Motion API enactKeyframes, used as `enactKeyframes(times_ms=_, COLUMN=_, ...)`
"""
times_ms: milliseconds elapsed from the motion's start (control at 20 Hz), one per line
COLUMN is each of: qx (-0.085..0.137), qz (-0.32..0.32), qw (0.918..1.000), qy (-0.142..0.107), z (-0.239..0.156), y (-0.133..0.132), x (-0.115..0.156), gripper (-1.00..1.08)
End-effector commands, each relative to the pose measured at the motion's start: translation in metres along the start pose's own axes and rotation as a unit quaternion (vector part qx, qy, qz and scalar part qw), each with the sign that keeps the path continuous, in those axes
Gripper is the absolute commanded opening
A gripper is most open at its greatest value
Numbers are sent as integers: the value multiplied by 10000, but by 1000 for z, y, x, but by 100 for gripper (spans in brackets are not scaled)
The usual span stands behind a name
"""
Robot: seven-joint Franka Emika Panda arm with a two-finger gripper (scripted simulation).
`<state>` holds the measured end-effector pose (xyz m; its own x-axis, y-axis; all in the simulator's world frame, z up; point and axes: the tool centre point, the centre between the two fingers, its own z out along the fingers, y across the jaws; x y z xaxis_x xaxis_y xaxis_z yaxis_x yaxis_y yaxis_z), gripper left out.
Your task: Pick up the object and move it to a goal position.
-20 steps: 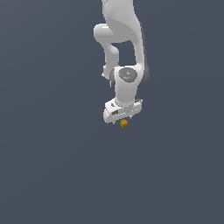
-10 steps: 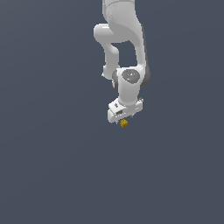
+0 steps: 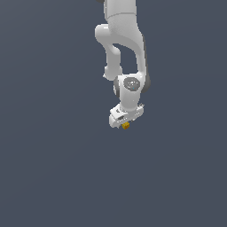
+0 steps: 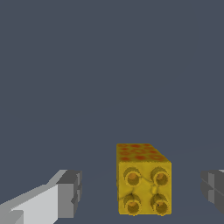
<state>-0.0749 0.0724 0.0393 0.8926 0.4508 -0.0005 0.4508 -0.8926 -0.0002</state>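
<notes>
Brick (image 4: 143, 180), small, blocky and judged rigid and light, is seen between the parted fingers (image 4: 65, 194) of the hand (image 3: 126, 118), untouched by either, best taken across its flat side faces, not the studded face; the arm is hung near-vertical, wrist pointed down at the counter (image 3: 53, 168).

Plain dark blue-grey surface (image 3: 53, 168) fills background in both views; uniform, unmarked, no other items visible
</notes>
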Motion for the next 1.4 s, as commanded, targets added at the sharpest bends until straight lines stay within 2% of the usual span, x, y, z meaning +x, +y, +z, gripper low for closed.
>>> enactKeyframes(times_ms=0, qx=-1, qz=-7, qw=10000, qy=2, z=10, y=0, x=0, gripper=100)
enactKeyframes(times_ms=250, qx=-1, qz=-10, qw=10000, qy=2, z=17, y=0, x=0, gripper=100)
enactKeyframes(times_ms=300, qx=-1, qz=-10, qw=10000, qy=2, z=17, y=0, x=0, gripper=-100)
enactKeyframes(times_ms=950, qx=-1, qz=-10, qw=10000, qy=2, z=15, y=0, x=0, gripper=-100)
enactKeyframes(times_ms=1350, qx=-1, qz=-10, qw=10000, qy=2, z=-15, y=4, x=0, gripper=-100)
